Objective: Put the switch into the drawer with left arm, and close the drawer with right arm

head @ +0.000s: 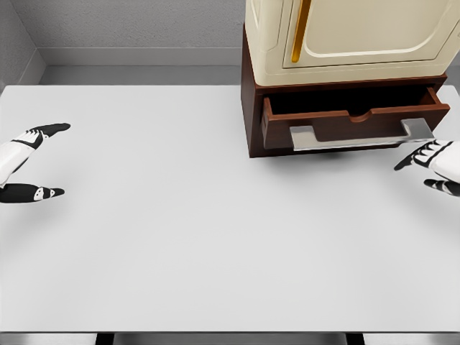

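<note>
A dark brown drawer [352, 118] with a silver handle [352, 138] stands pulled out of a brown cabinet [251, 108] at the back right of the white table [180, 230]. No switch shows anywhere; the drawer's inside is dark and hidden from this angle. My left hand [32, 159] is at the left edge of the table, fingers spread, holding nothing. My right hand [430, 164] is at the right edge, just below and right of the drawer handle, fingers relaxed and empty.
A cream appliance [345, 36] with a gold strip sits on top of the cabinet. Grey walls rise behind the table, and its front edge runs along the bottom of the picture.
</note>
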Robot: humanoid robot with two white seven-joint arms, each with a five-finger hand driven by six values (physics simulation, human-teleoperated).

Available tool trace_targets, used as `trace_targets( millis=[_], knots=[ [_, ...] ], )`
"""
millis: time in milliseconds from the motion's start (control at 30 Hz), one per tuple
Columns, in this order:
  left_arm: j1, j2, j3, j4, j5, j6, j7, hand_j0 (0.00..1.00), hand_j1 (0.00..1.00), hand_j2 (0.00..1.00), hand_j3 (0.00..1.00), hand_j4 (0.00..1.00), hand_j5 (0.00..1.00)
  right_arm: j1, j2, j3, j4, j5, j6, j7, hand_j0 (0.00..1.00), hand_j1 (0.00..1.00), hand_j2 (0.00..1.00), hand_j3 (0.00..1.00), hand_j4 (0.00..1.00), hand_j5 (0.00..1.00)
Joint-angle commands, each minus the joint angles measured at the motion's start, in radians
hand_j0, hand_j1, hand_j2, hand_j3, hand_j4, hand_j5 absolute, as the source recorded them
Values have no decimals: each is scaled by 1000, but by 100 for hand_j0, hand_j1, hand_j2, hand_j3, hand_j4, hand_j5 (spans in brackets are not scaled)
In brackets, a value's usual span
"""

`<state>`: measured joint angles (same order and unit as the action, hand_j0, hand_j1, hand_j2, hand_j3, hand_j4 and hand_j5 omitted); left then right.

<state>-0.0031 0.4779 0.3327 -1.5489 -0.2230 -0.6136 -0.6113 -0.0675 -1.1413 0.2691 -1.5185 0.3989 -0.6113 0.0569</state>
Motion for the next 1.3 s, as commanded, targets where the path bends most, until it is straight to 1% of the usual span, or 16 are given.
trace_targets(
  millis=[0,67,100,133,200,300,433,533,700,800,867,1033,1100,1167,1267],
  knots=[
    [0,1,0,4,8,3,0,100,100,100,100,100,100,0,14,-1,17,-5,0,0,68,68,68,68,68,68],
    [-2,1,0,16,8,3,0,100,100,100,100,100,100,-2,20,-1,21,-5,0,1,68,68,68,68,68,68],
    [-2,1,0,16,8,3,0,100,100,100,100,100,100,-3,43,-1,23,1,0,1,68,68,68,68,68,68],
    [-2,1,0,16,8,3,0,100,100,100,100,100,100,-3,48,-1,26,3,0,1,68,68,68,68,68,68],
    [0,1,0,16,8,3,0,100,100,100,100,100,100,-29,75,2,49,8,0,3,68,68,68,68,68,68],
    [0,1,0,16,8,3,0,100,100,100,100,100,100,-38,80,7,66,8,0,3,67,67,67,67,67,67],
    [0,1,0,16,8,3,0,100,100,100,100,100,100,-46,83,10,69,9,0,3,65,65,65,65,65,65],
    [-2,1,2,21,8,3,0,100,100,100,100,100,100,-52,98,10,72,11,0,4,65,65,65,65,65,65],
    [-2,1,2,24,10,3,0,100,100,100,100,100,100,-83,149,15,92,32,0,4,65,65,65,65,65,65],
    [-2,2,2,24,10,3,0,100,100,100,100,100,100,-107,166,41,101,34,0,4,65,65,65,65,65,65],
    [-2,1,2,24,8,3,0,100,100,100,100,100,100,-152,173,85,121,32,0,3,65,65,65,65,65,65],
    [0,1,2,24,8,3,0,100,100,100,100,100,100,-169,176,91,127,34,0,4,65,65,65,65,65,65],
    [-2,1,2,23,10,3,0,100,100,100,100,100,100,-193,195,107,130,38,0,4,65,65,65,65,65,65],
    [0,1,2,23,10,3,0,100,100,100,100,100,100,-221,209,140,161,38,0,4,66,66,66,66,66,66],
    [0,1,2,24,8,3,0,100,100,100,100,100,100,-225,229,144,184,40,0,6,66,66,66,66,66,66]
  ],
)
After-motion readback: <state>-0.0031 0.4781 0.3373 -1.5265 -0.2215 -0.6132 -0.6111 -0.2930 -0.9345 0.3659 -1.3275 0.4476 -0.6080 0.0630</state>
